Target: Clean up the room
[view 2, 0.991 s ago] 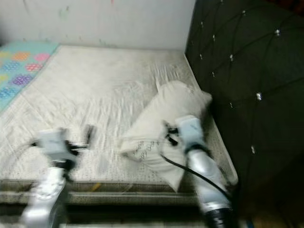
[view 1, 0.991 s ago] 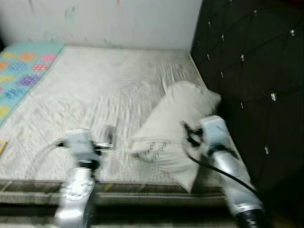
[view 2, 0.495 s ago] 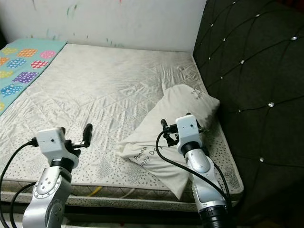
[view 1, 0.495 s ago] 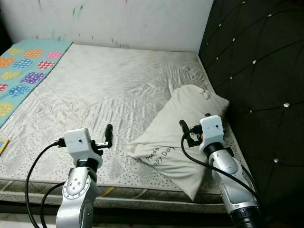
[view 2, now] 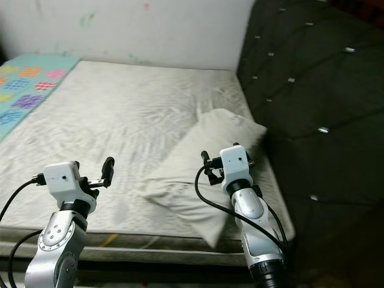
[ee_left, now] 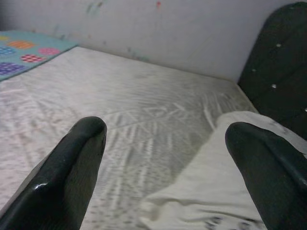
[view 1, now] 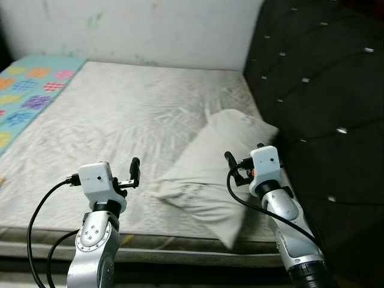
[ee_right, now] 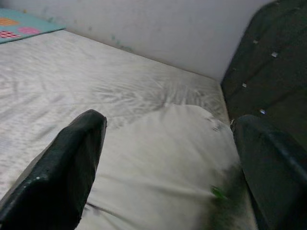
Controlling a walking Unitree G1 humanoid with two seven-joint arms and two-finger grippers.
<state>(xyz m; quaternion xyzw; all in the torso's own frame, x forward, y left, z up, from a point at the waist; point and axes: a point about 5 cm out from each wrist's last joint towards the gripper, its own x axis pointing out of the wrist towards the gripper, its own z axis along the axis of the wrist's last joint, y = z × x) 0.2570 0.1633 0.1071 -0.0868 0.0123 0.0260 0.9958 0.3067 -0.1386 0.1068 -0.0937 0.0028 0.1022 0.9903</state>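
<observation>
Above the mattress point(view 1: 120, 120), both claws, left claw point(ee_left: 165, 143) and right claw point(ee_right: 168, 139), gape wide, empty, near the pillow point(view 1: 210, 174).

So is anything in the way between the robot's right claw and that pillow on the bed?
No, nothing visible. The right gripper hangs open well above the pillow, with bare pillowcase visible between its fingers. The left gripper is open too, over the mattress beside the pillow.

Head cameras overlook the mattress point(view 1: 120, 120); both wrist cameras face the pillow point(ee_right: 163, 158).
</observation>
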